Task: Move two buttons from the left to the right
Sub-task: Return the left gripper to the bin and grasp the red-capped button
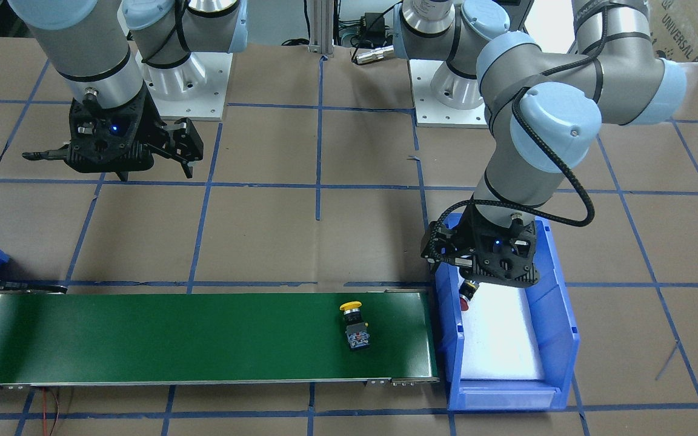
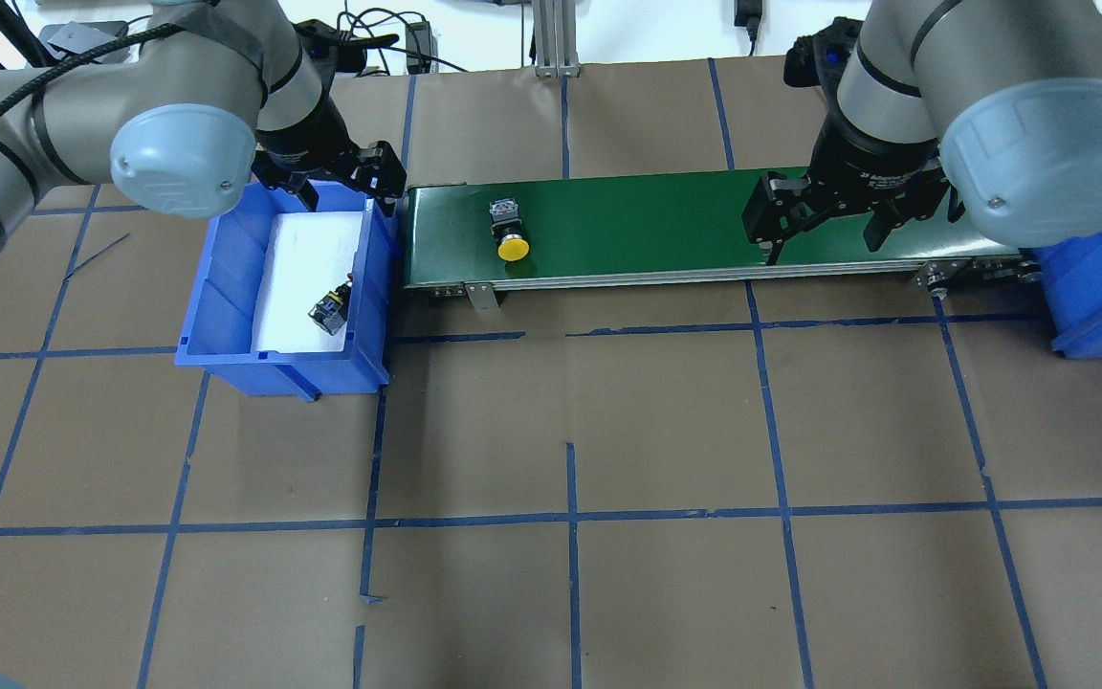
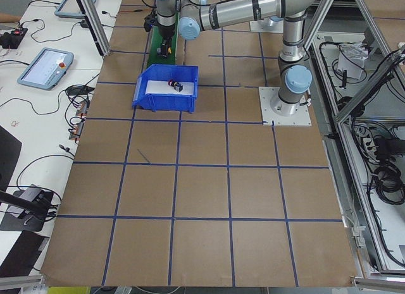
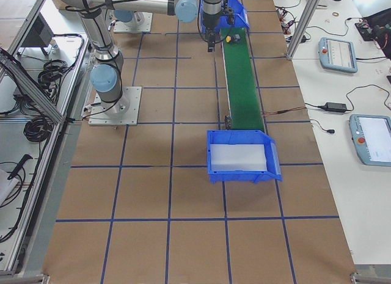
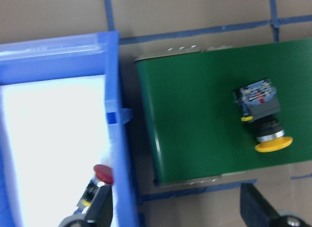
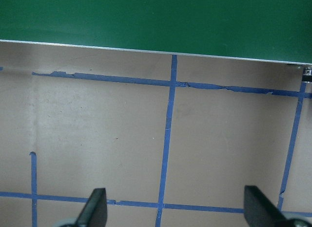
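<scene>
Yellow button [image 2: 510, 234] is lying on the belt [image 2: 647, 225], toward its left end; red button [image 2: 331, 311] is sitting in the bin [image 2: 226, 287] just past that end. Left gripper [image 2: 345, 187] is hovering over the bin, right gripper [image 2: 824, 230] beside the belt; both are gaping, empty.

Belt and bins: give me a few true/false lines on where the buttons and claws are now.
1. The yellow button lies on the green belt. True.
2. The red button is on the belt too. False: it lies in the left blue bin.
3. The left claw is shut on the red button. False: it is open and empty.
4. The right claw is open and empty. True.
5. The right blue bin holds a button. False: only its white liner shows.
</scene>
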